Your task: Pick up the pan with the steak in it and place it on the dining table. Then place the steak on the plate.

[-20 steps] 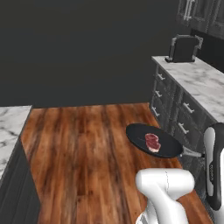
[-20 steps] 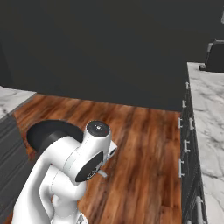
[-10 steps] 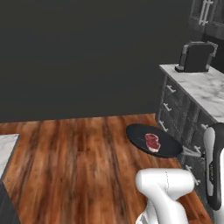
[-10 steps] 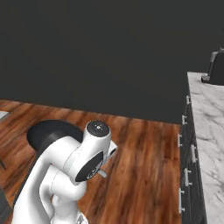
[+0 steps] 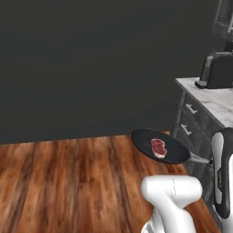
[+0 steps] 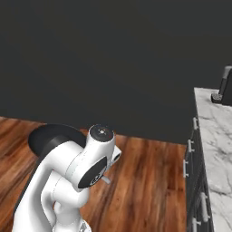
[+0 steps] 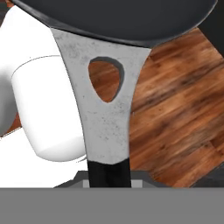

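- Left base view: no brand, label or readable writing showed on anything.
- Left base view: the round, shallow black frying pan [image 5: 159, 145] was held up in the air above the brown wooden plank floor [image 5: 68, 182], roughly level, with its thin grey-and-black handle [image 5: 199, 158] pointing right toward the white arm.
- Left base view: the small flat red steak with pinkish-white marbling [image 5: 158, 147] lay inside the pan, about at the pan's middle.
- Left base view: the handle ran behind the upright white-and-dark arm link at the right edge, so the end effector's own tips were hidden there.
- Left base view: the white-and-grey marble counter with grey drawers [image 5: 214, 102] stood just right of the pan, and a dark boxy appliance [image 5: 218, 70] sat on top of it.
- Right base view: the black pan [image 6: 52, 138] showed as a dark round shape behind the white arm's shoulder, above the wooden floor [image 6: 149, 181]; the marble counter [image 6: 215, 136] ran along the right edge with a dark appliance [image 6: 225, 86] at its far end.
- Hand view: the grey speckled handle [image 7: 105, 109], with a teardrop hole near the pan's rim, ran from the black pan [image 7: 118, 17] at the top down to its black grip at the bottom, over the wooden floor [image 7: 175, 113].
- Hand view: the end effector [image 7: 109, 177] was pressed together, pinching the black grip of the handle, so the pan lay straight ahead of it.
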Tool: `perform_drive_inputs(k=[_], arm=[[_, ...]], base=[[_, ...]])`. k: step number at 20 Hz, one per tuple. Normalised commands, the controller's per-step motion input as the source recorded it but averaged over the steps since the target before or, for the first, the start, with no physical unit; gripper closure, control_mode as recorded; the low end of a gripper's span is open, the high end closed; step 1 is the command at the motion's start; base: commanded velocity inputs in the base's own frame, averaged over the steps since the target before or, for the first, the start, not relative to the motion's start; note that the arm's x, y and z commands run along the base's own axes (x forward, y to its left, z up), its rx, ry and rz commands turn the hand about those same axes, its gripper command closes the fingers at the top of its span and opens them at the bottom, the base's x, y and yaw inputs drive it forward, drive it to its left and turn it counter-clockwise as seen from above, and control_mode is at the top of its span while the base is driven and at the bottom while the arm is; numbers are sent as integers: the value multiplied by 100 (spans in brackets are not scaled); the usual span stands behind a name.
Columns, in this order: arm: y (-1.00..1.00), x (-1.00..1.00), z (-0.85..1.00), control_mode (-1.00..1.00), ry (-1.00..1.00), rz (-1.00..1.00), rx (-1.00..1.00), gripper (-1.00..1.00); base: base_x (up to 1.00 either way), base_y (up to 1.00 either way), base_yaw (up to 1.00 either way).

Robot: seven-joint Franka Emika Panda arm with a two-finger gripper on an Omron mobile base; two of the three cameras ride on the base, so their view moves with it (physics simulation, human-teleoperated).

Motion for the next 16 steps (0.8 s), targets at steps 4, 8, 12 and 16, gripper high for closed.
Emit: perform_drive_inputs(k=[4,8,12,16], arm=[[0,0,0,100,0,0,0,100],[0,0,0,100,0,0,0,100],[0,0,0,100,0,0,0,100],[0,0,0,100,0,0,0,100]], base=[[100,0,-4],[100,0,-4],[90,0,-4],[34,0,5]])
